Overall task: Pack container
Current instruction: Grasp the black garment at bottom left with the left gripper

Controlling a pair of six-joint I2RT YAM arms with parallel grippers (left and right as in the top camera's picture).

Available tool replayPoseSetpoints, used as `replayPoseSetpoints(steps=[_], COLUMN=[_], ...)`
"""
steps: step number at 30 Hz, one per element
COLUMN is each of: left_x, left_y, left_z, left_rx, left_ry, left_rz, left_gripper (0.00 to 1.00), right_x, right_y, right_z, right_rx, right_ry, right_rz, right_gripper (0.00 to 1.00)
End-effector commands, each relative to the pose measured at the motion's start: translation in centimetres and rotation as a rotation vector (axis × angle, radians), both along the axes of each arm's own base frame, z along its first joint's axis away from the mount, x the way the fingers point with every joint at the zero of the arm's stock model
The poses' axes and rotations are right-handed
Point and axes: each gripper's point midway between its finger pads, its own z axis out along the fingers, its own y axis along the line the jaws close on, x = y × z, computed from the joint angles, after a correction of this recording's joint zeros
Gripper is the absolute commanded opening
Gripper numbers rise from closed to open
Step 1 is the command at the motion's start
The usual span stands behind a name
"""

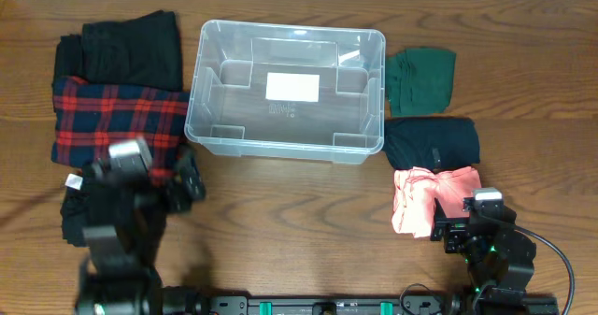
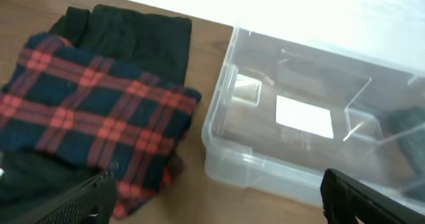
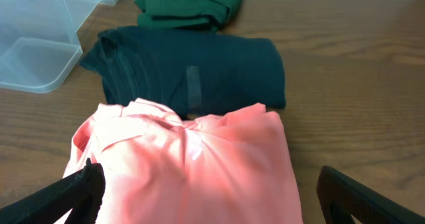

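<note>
plaid cloth (image 1: 117,119), pink cloth (image 1: 425,198), wooden table (image 1: 299,231)

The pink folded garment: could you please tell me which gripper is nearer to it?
Right. The right gripper is open at the near edge of the pink garment, while the left gripper is far off, beside the red plaid cloth on the other side of the container.

The white label (image 1: 292,87) on the container (image 1: 286,149) bottom shows no readable print.
</note>
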Motion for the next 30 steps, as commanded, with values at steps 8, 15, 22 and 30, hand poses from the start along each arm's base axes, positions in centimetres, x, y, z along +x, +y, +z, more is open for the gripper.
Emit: replayPoseSetpoints(steps=[8, 15, 22, 30], left_x=[6.0, 0.1, -4.7, -6.2], left_y=[2.1, 12.2, 16.1, 19.0], left_z=[9.3, 4.4, -1.3, -8.0], left_rx=[0.064, -0.156, -0.464, -0.700], left_ry=[-0.074, 0.105, 0.319, 0.569], left_rz=[0.079, 0.767, 0.975, 0.974], left_gripper=[0.98, 0.98, 0.98, 0.98], right_x=[0.0, 0.0, 0.0, 0.0], right_y=[-0.2, -0.2, -0.2, -0.2], right_z=[-0.1, -0.1, -0.1, -0.1], right_rx=[-0.014, -0.014, -0.014, -0.014], right_ry=[-0.001, -0.001, -0.001, -0.001], right_rz=[-0.003, -0.003, -0.003, -0.003], right_gripper=[0.99, 0.99, 0.99, 0.99])
